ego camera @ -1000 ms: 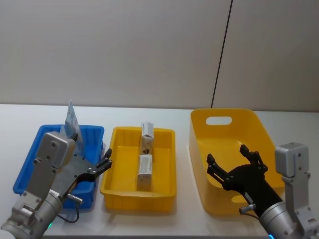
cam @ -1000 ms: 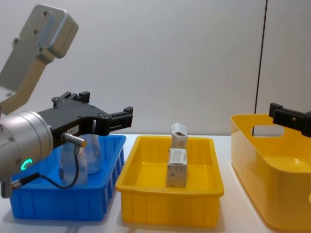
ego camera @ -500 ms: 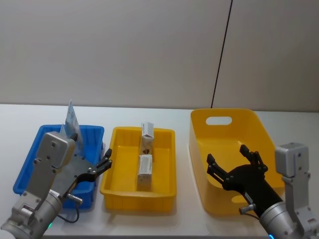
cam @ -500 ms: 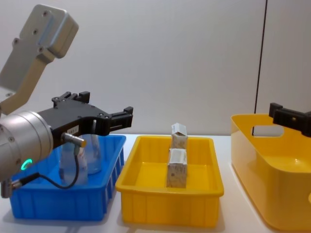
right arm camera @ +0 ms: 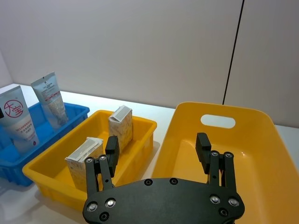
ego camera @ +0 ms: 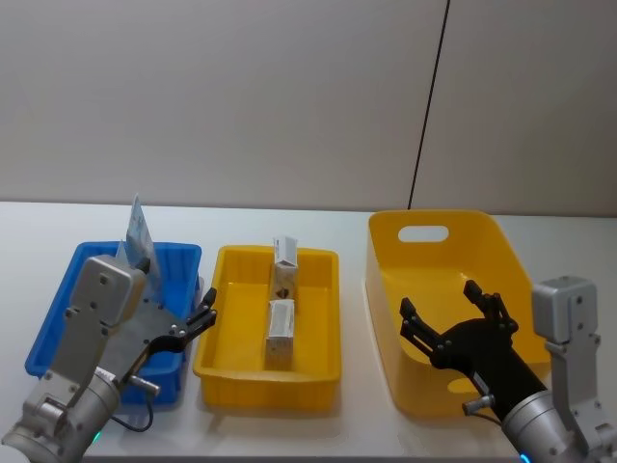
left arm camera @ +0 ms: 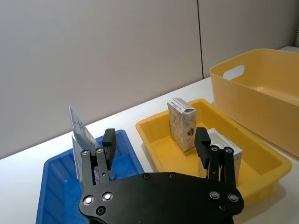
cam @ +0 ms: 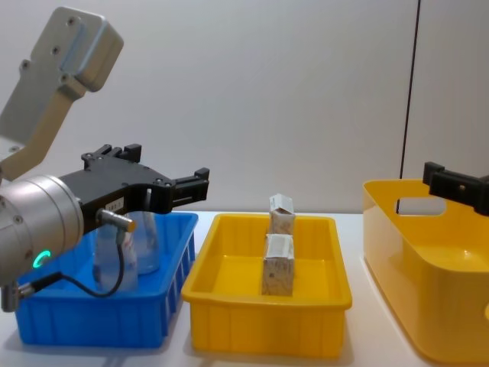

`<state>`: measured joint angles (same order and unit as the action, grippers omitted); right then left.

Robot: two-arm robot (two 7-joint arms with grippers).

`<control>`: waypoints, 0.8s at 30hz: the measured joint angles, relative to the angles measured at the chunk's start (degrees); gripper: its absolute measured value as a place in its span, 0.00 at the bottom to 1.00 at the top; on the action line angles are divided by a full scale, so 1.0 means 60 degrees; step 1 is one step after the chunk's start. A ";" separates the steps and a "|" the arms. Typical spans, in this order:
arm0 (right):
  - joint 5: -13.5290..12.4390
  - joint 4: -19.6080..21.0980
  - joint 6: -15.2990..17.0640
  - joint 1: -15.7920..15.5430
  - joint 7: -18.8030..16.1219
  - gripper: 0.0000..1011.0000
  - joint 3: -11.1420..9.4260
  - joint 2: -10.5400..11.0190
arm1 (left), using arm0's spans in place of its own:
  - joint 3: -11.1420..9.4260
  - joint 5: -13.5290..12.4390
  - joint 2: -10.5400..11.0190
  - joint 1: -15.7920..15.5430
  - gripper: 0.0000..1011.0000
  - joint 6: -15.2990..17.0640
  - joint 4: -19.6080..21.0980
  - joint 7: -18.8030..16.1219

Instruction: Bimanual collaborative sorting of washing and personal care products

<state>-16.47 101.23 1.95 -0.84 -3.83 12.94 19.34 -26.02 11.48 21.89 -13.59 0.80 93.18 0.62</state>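
Observation:
Two pale tubes [right arm camera: 17, 122] [right arm camera: 49, 101] with red print stand upright in the blue crate [ego camera: 58, 323]; a tube [ego camera: 139, 235] also shows in the head view. Two cream cartons [ego camera: 285, 258] [ego camera: 279, 334] stand in the shallow yellow tray [ego camera: 222, 357], one behind the other. My left gripper [ego camera: 204, 309] hovers open over the gap between crate and tray, holding nothing. In its wrist view the left gripper [left arm camera: 155, 140] straddles that gap. My right gripper [ego camera: 445, 311] hangs open and empty above the deep yellow bin [ego camera: 443, 231].
The three containers sit in a row on a white table [ego camera: 289, 217]. A plain wall stands close behind, with a dark seam [ego camera: 429, 106] running down it to the bin. In the chest view the left gripper [cam: 170, 164] is above the crate's rim.

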 joint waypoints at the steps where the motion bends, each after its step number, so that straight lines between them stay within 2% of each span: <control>1: 0.0001 0.0000 0.0000 0.0000 0.0000 0.99 0.0000 0.0000 | -0.0001 0.0000 0.0000 0.0000 0.99 0.0000 -0.0001 0.0000; 12: 0.0011 -0.0029 0.0173 0.0125 -0.0002 0.99 0.0059 -0.0096 | -0.0001 0.0000 0.0000 0.0000 0.99 0.0000 0.0000 0.0000; 24: 0.0076 -0.0252 0.1041 0.0714 -0.0014 0.99 0.0348 -0.0395 | -0.0001 0.0000 0.0000 0.0000 0.99 0.0000 0.0000 0.0000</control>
<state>-16.01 99.71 8.20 3.45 -3.91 15.03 16.97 -26.02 11.48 21.89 -13.59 0.80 93.18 0.62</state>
